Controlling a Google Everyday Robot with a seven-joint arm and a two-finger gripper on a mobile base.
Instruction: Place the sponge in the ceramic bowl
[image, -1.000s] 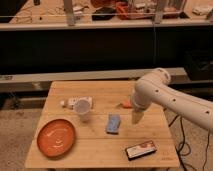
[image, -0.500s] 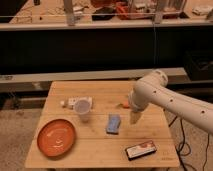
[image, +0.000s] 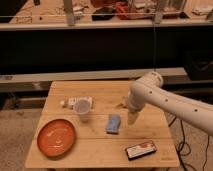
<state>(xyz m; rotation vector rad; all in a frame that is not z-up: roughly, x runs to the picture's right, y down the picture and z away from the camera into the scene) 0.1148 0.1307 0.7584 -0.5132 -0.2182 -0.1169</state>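
The hand (image: 132, 118) hangs just to the right of the sponge (image: 114, 124), spread wide and holding nothing. The sponge lies flat mid-surface (image: 95, 152), well apart from the bowl (image: 56, 137) at the front left

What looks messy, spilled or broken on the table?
Nothing stands out. The sponge lies flat mid-table, the ceramic bowl sits empty at the front left, the cup stands upright, and the flat box lies near the front right edge. The gripper hangs just right of the sponge, holding nothing.
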